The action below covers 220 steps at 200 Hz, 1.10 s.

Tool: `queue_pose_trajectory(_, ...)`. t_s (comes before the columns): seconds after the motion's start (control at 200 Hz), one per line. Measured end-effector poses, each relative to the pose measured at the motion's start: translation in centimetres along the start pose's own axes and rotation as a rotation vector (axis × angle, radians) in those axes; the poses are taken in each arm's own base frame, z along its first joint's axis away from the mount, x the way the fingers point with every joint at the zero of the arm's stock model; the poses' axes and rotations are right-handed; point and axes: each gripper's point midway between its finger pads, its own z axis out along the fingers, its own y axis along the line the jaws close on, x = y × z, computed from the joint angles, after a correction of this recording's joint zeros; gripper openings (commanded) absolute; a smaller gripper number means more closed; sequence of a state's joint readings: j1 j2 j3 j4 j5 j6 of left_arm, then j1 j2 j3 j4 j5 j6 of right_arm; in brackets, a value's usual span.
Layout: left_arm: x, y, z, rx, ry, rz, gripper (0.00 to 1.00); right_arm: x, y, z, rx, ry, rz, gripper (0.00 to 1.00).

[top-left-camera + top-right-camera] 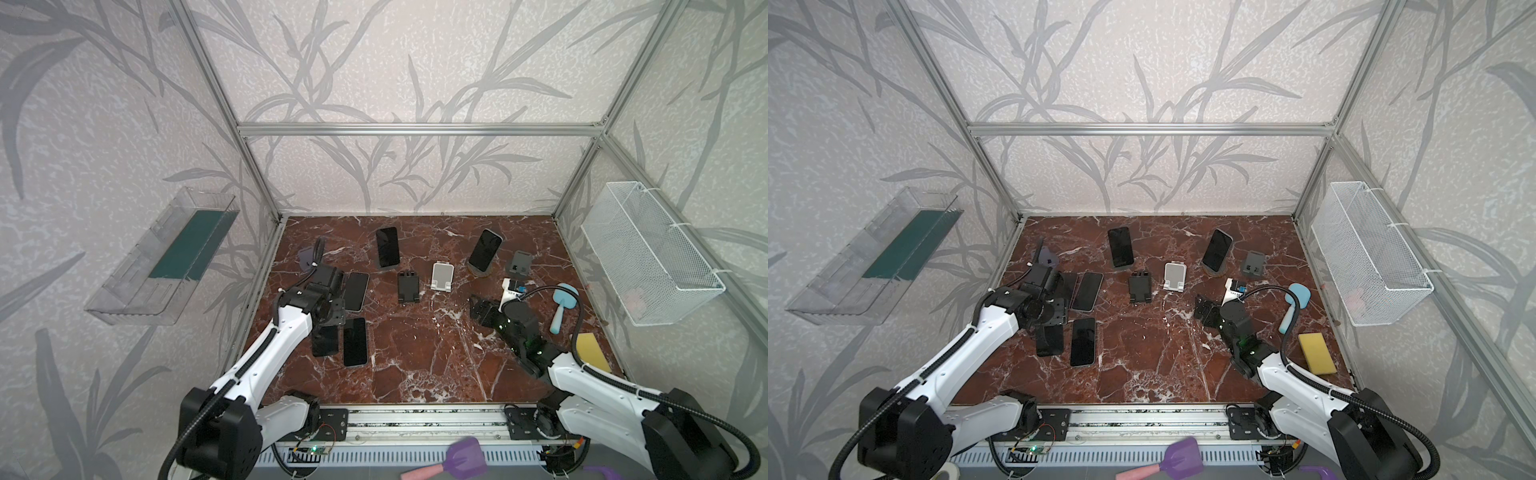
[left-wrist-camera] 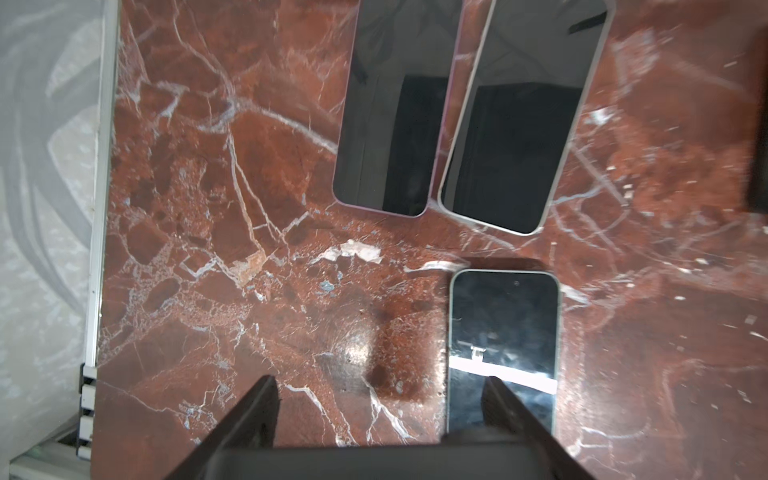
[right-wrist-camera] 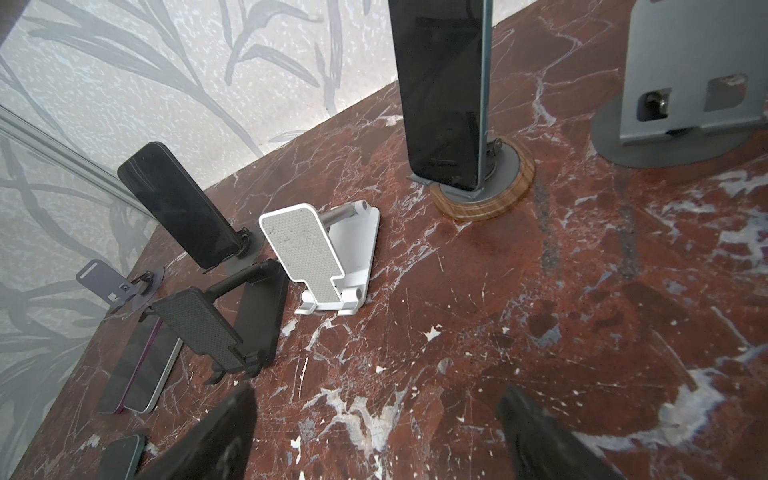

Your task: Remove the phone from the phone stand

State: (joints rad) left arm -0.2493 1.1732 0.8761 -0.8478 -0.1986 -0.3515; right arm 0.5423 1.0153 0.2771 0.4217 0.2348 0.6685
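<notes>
left gripper (image 2: 381,380) and right gripper (image 3: 378,392) are hanging open, empty. the phone (image 3: 436,91) is leaning on its phone stand (image 3: 482,203).

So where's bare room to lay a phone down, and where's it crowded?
Biggest bare patch: front middle of the marble table, between the nearest flat phone and the right gripper, from the black stand to the front rail. Crowded: around the left gripper and the back row by the white stand.
</notes>
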Motion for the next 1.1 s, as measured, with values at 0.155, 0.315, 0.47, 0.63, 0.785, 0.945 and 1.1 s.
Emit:
queue_pose_trajectory(0.155, 0.5, 0.5, 1.5, -0.018, 0.054, -0.029, 0.58, -0.1, 0.0, 0.0, -0.002, -0.002, 0.001, 0.91)
queue_pose_trajectory(0.315, 0.8, 0.5, 2.4, -0.02, 0.078, -0.046, 0.57, -0.1, 0.0, 0.0, -0.002, -0.002, 0.001, 0.91)
queue_pose_trajectory(0.47, 1.7, 0.3, 3.9, -0.034, 0.147, -0.046, 0.56, -0.1, 0.0, 0.0, -0.002, -0.002, 0.001, 0.91)
queue_pose_trajectory(0.63, 3.1, 0.5, 5.3, -0.069, 0.236, -0.046, 0.56, -0.1, 0.0, 0.0, -0.001, -0.002, 0.001, 0.91)
queue_pose_trajectory(0.785, 4.2, 0.7, 6.3, -0.095, 0.3, -0.05, 0.56, -0.3, 0.2, -0.1, -0.006, -0.009, 0.003, 0.91)
queue_pose_trajectory(0.945, 4.7, 0.7, 6.8, -0.097, 0.333, -0.056, 0.57, -0.5, 0.3, -0.3, -0.012, -0.018, 0.006, 0.91)
queue_pose_trajectory(1.1, 4.7, 0.5, 7.1, -0.071, 0.35, -0.068, 0.58, -0.5, 0.3, -0.3, -0.012, -0.017, 0.005, 0.91)
